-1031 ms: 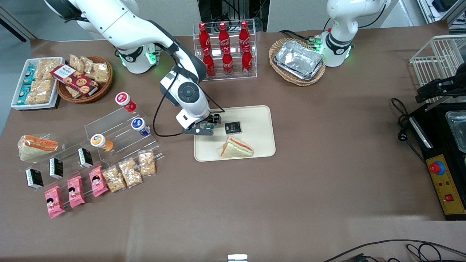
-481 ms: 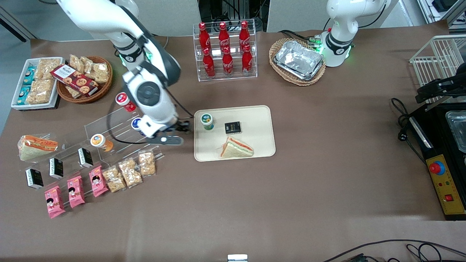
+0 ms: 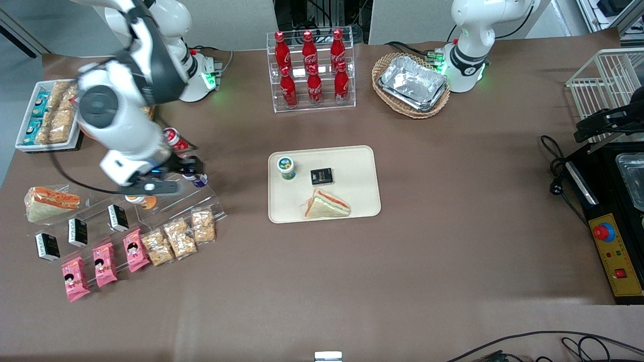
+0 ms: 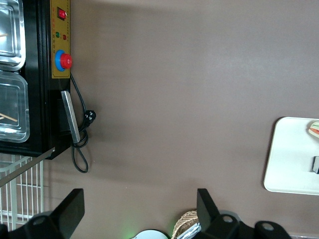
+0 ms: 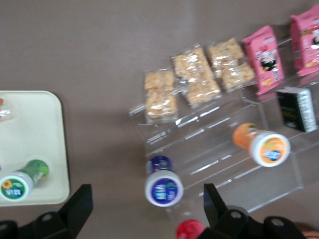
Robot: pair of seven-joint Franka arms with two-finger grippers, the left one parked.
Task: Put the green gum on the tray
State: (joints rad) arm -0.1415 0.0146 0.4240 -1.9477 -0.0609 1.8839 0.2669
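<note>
Now the green gum [image 3: 286, 167] is left upright on the tray [image 3: 359, 201], beside the black packet [image 3: 321, 176]. The gripper [image 3: 193, 166], fingers spread and empty, is withdrawn over the acrylic stand [image 3: 166, 191]. Placement is judged complete.

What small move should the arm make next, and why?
Probably just lift clear and stop. The green gum already stands upright on the tray, beside the sandwich, and the open, empty hand hangs over the clear display rack, well away.

The arm hides most of the wicker snack basket [image 3: 86, 131], seemingly motion-blurred.
</note>
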